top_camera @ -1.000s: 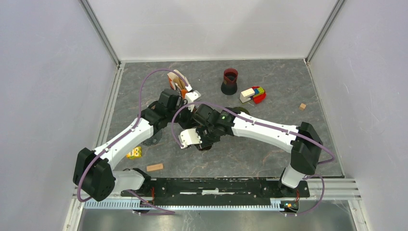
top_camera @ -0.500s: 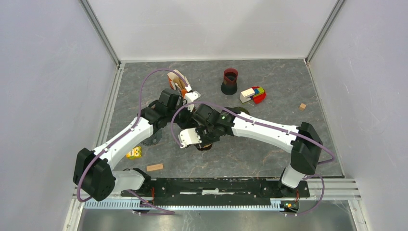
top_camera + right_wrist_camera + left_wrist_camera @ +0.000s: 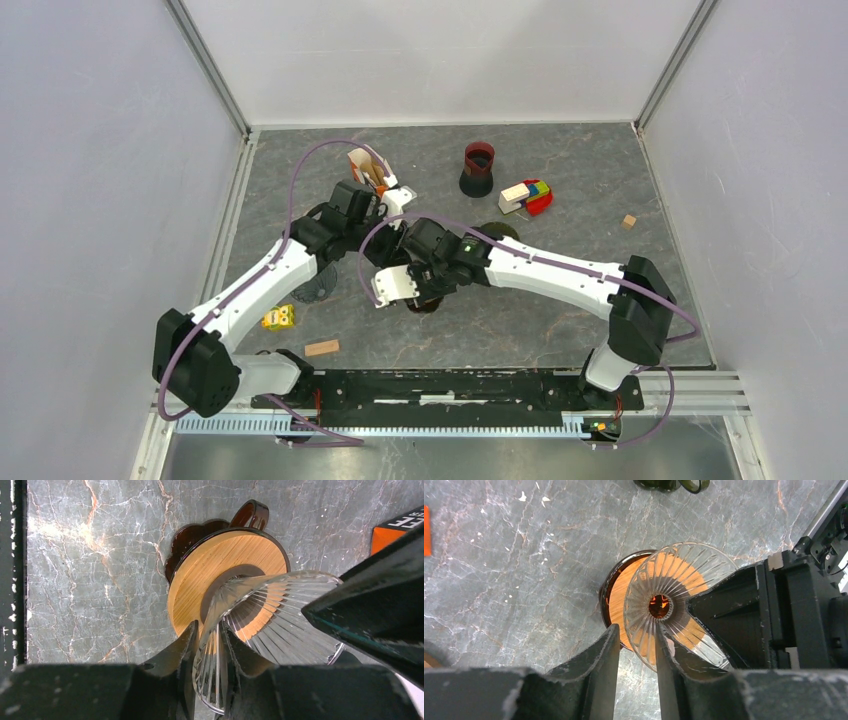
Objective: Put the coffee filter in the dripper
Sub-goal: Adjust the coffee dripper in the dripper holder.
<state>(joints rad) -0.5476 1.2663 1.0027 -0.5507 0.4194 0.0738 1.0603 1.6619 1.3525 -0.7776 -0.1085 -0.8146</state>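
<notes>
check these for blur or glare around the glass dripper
left wrist: dripper ribs sharp, no glare, left gripper up close soft; right wrist: glass distorts the wooden base behind it, right gripper dark and soft; top external: even light, faint shadows, dripper hardly visible

Bright even light, soft shadows, sharp focus
</notes>
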